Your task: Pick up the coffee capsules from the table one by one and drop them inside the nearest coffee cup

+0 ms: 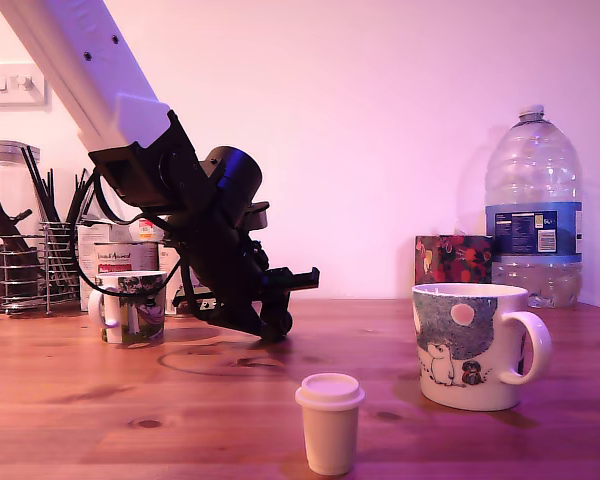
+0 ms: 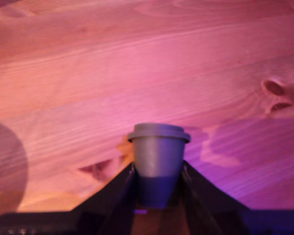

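In the wrist view a dark coffee capsule [image 2: 158, 152] stands rim up between my two dark fingers [image 2: 117, 196], which press on both its sides. In the exterior view my gripper [image 1: 273, 322] is low over the wooden table [image 1: 100, 400], left of centre, and the dark capsule is hard to make out against the black fingers. A cream-beige capsule [image 1: 330, 420] stands alone at the front middle of the table. The coffee cup [image 1: 132, 305], dark-patterned with a white handle, stands at the exterior view's left, just beyond the gripper.
A bigger white mug [image 1: 470, 345] with cartoon animals stands at the exterior view's right. Behind it are a large water bottle [image 1: 533, 210] and a red patterned box [image 1: 452, 258]. Jars and a wire utensil rack [image 1: 40, 265] line the back left by the wall.
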`<move>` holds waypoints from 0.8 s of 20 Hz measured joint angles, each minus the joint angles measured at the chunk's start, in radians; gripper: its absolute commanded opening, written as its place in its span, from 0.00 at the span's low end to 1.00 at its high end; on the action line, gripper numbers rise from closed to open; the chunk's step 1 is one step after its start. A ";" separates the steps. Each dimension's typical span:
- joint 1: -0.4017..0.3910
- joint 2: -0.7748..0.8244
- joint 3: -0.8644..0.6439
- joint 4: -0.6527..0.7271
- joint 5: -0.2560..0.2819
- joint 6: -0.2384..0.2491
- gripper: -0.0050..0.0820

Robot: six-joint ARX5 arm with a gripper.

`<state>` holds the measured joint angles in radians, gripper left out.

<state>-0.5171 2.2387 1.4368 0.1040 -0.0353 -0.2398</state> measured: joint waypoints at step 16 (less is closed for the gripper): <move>-0.031 -0.262 -0.343 0.399 -0.053 0.007 0.16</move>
<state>-0.5484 1.9770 1.0943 0.5026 -0.0883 -0.2325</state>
